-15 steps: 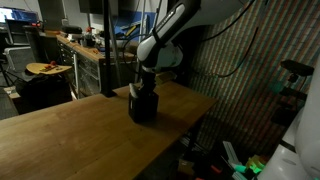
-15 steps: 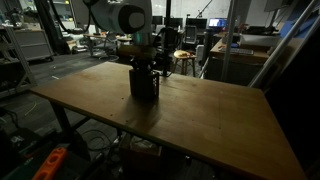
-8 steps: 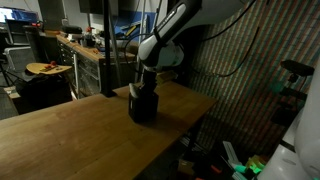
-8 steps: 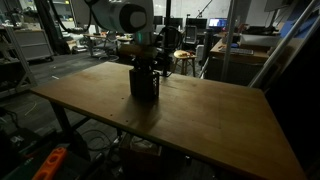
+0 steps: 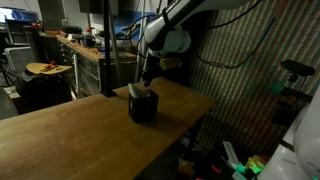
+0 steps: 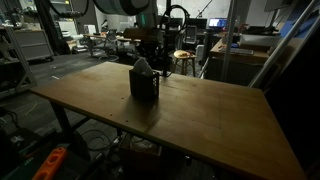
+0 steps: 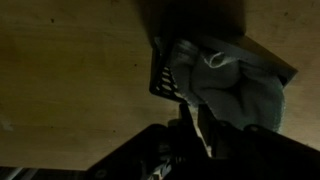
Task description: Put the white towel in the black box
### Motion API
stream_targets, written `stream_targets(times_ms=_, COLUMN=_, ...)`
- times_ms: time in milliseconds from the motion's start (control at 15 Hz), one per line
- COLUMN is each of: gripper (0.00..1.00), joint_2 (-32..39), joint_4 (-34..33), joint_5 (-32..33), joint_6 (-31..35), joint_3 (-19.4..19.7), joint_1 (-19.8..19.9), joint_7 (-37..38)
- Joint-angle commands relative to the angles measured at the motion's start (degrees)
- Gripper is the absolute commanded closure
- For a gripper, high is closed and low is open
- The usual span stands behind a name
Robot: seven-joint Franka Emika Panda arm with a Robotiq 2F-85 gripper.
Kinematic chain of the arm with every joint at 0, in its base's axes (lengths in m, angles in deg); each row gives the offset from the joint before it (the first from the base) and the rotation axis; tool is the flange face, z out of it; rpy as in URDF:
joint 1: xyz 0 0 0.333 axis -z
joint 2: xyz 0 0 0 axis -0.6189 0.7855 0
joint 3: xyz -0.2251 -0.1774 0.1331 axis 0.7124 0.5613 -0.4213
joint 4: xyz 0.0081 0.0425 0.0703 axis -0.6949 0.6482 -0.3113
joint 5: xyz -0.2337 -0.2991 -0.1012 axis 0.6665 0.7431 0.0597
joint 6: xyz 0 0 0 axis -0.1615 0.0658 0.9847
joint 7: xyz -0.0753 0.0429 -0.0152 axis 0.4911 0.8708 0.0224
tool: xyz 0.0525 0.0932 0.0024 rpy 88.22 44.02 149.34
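The black box point(image 5: 143, 107) point(image 6: 144, 87) stands on the wooden table near its far edge. The white towel point(image 5: 138, 91) point(image 6: 143, 67) sits bunched inside it and pokes above the rim. In the wrist view the towel point(image 7: 235, 82) fills the box point(image 7: 160, 78), whose mesh side shows at the left. My gripper point(image 5: 147, 77) point(image 6: 151, 52) point(image 7: 189, 120) hangs just above the box, shut, its fingers close together above the cloth with nothing seen between them.
The wooden table point(image 5: 70, 135) point(image 6: 220, 120) stretches wide around the box. A patterned wall panel point(image 5: 240, 90) stands behind the table's end. Workbenches and chairs point(image 6: 185, 60) fill the dark room beyond.
The arm has risen from the box, where its gripper was down at the rim. The towel has stayed in the box.
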Motion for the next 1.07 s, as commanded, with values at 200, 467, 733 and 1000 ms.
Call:
stream_targets(times_ms=200, gripper=0.89, joint_2=-3.7, joint_4=-0.2, joint_5=2.6, joint_6=-1.7, joint_3=-0.1, joint_1=-1.4, joint_7=2.8)
stream_targets(times_ms=467, gripper=0.84, joint_2=-4.3, joint_4=-0.5, joint_5=3.9, joint_6=-2.1, joint_3=-1.2, joint_1=-3.0, joint_7=4.9)
stream_targets(times_ms=733, gripper=0.57, joint_2=-4.5, joint_4=-1.1, joint_5=4.7, joint_6=-2.4, joint_3=-2.6, joint_1=-5.0, joint_7=7.3)
stream_targets(times_ms=1000, gripper=0.39, joint_2=-4.2, joint_4=-2.1, joint_5=5.7, joint_6=-2.6, joint_3=-3.8, joint_1=-6.5, joint_7=9.3)
